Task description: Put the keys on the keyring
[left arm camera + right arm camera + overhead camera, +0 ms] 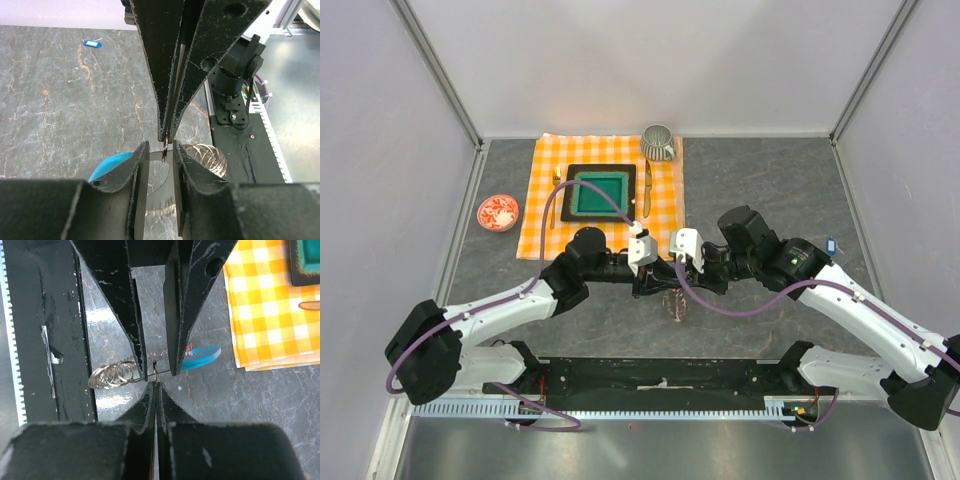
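Left gripper (160, 150) has its jaws part-way apart, astride a thin dark sliver (155, 375) without visibly touching it; right gripper (155, 386), tip to tip with it, is pinched tight on that sliver, key or chain unclear. The coiled keyring (206, 156) lies just beside the fingers, toward the black base rail (65, 340); a blue-tagged key (112, 165) lies on the other side. Bare table (60, 110) opens beyond, up to the checked cloth's (270, 315) edge
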Motion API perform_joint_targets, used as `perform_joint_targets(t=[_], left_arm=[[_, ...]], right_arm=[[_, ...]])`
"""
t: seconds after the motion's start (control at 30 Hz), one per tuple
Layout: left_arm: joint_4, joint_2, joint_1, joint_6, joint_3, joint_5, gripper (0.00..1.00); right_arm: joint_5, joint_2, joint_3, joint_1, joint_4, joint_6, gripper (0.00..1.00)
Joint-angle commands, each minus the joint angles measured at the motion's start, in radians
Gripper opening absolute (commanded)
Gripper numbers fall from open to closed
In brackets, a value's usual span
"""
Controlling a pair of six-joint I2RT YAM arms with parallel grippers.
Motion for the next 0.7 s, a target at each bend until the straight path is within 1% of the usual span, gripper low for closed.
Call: perform_joint_targets(t=[0.0, 0.23, 0.3, 0.33, 0.4, 0.43, 0.5, 0.53, 0.63, 0.67], left_arm=[[-0.016, 0.018, 0.001, -0.018, 0.05, 0.034, 0.31], [-0.051, 0.032, 0.001, -0.019, 0.078, 0.041, 0.31], [-0.062, 0.033, 0.001, -0.019, 0.084, 0.043, 0.29], [-0.065, 0.035, 0.001, -0.019, 0.086, 0.043, 0.24], [-0.076, 0.038, 0.003, -0.019, 0.092, 0.044, 0.19], [-0.09, 0.041, 0.001, -0.016, 0.095, 0.044, 0.15], [-0.105, 0.044, 0.003, -0.014, 0.103, 0.046, 0.1], [-0.117, 0.045, 0.001, -0.013, 0.106, 0.043, 0.02], [-0.124, 0.041, 0.003, -0.007, 0.109, 0.031, 0.02], [-0.117, 0.035, 0.001, -0.007, 0.1, 0.021, 0.02]], right_arm=[[-0.03, -0.032, 0.008, 0.007, 0.061, -0.011, 0.0], [-0.03, -0.029, 0.004, 0.007, 0.063, -0.012, 0.0], [-0.03, -0.028, 0.002, 0.007, 0.063, -0.012, 0.0], [-0.029, -0.029, 0.001, 0.007, 0.066, -0.012, 0.0], [-0.026, -0.031, -0.001, 0.007, 0.066, -0.011, 0.0], [-0.024, -0.034, -0.001, 0.008, 0.064, -0.012, 0.0], [-0.024, -0.037, -0.001, 0.008, 0.066, -0.011, 0.0], [-0.024, -0.037, -0.001, 0.008, 0.066, -0.011, 0.0], [-0.009, -0.04, -0.006, 0.008, 0.072, -0.002, 0.0], [0.014, -0.051, -0.009, 0.007, 0.078, 0.018, 0.01]])
